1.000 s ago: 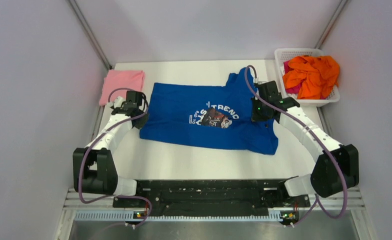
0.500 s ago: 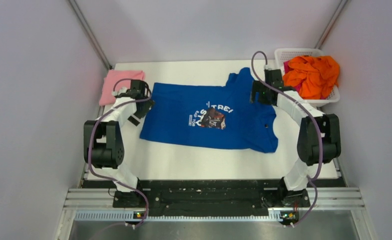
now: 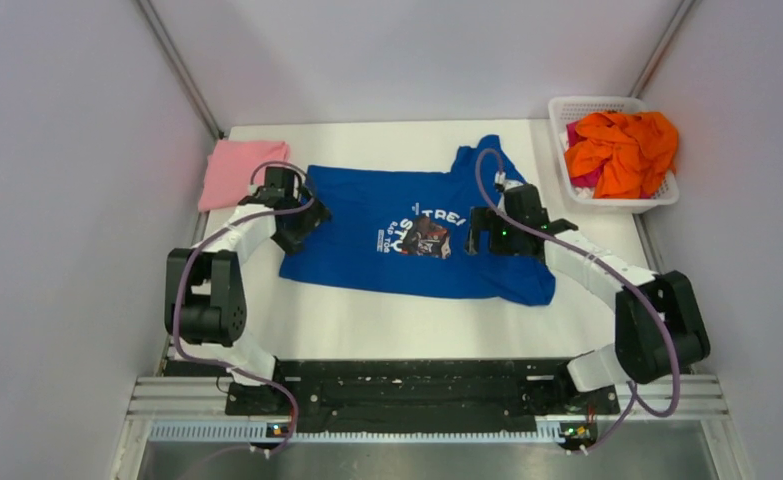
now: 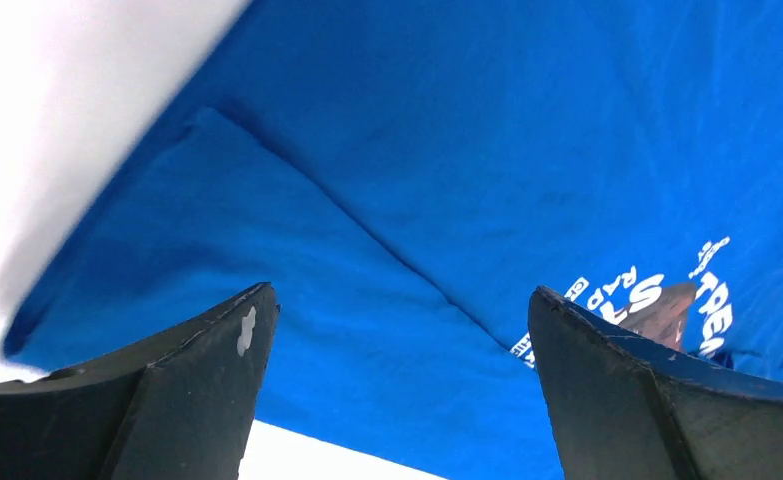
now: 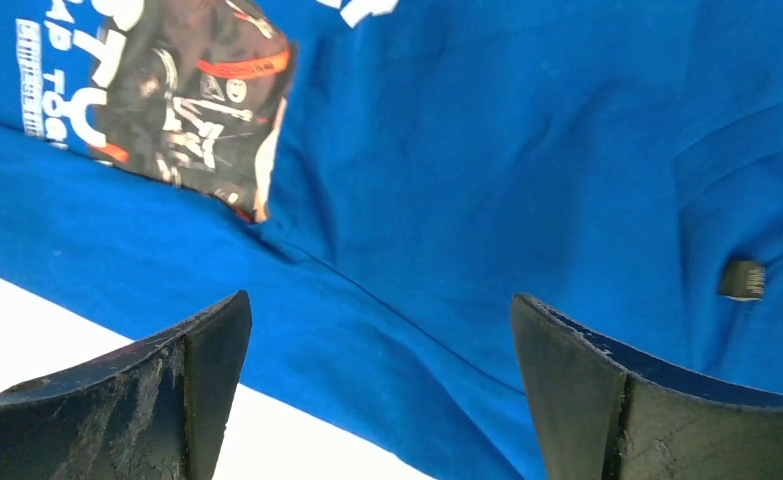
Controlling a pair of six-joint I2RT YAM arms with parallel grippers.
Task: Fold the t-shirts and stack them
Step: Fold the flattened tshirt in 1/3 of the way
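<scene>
A royal blue t-shirt (image 3: pixel 367 262) lies flat mid-table, chest graphic up, with its right side folded over the end of the white lettering. My left gripper (image 3: pixel 302 222) hovers open over the shirt's left edge; the left wrist view shows the gripper (image 4: pixel 399 293) above a diagonal crease in the blue cloth (image 4: pixel 487 150), holding nothing. My right gripper (image 3: pixel 482 232) hangs open over the shirt's right part, and the right wrist view has this gripper (image 5: pixel 379 298) above the fold beside the dark graphic (image 5: pixel 192 95). A folded pale pink t-shirt (image 3: pixel 235 170) lies at the far left. Orange t-shirts (image 3: pixel 622 150) are heaped in the basket.
The white lattice basket (image 3: pixel 607 103) stands at the far right corner, with a bit of magenta cloth (image 3: pixel 574 133) under the orange heap. Grey walls close in both sides. White table (image 3: pixel 417 325) shows between the shirt and the arm bases.
Both grippers opened and let go of the blue shirt. Its right side now lies folded over the lettering's end. Both arms have moved inward over the shirt.
</scene>
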